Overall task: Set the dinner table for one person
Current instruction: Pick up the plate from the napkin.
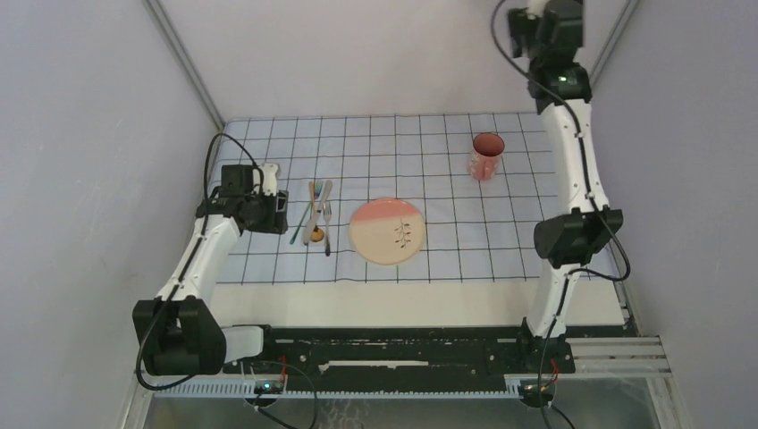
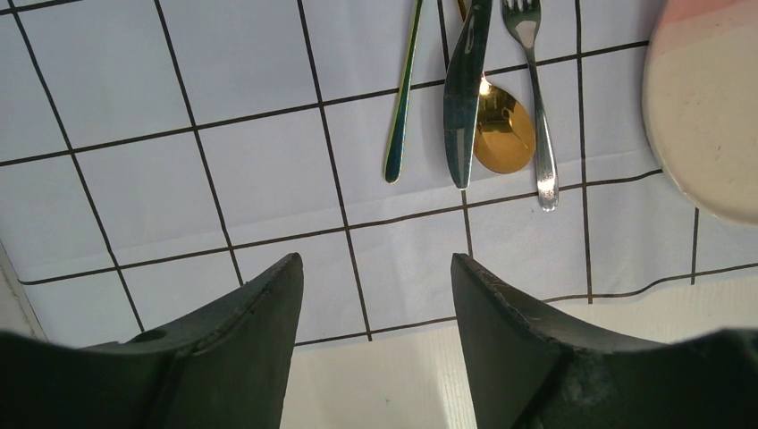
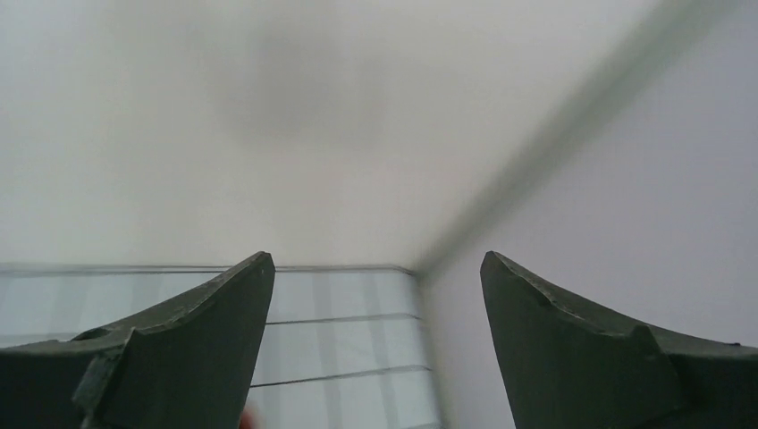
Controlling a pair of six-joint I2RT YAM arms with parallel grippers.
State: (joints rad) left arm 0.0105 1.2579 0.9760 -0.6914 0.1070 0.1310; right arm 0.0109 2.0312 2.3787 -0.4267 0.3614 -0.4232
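Cutlery [image 1: 317, 214] sits left of the plate [image 1: 386, 231], as a setting wants, on the cloth [image 1: 268, 134] over the surface [image 1: 393, 302]. My left fingers [image 2: 259, 313] hang open beside it; right fingers [image 3: 206, 322] open, raised clear.

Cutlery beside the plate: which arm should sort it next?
Left, probably. Its open left gripper sits right beside the cutlery; the right gripper is raised at the far corner, facing the wall.
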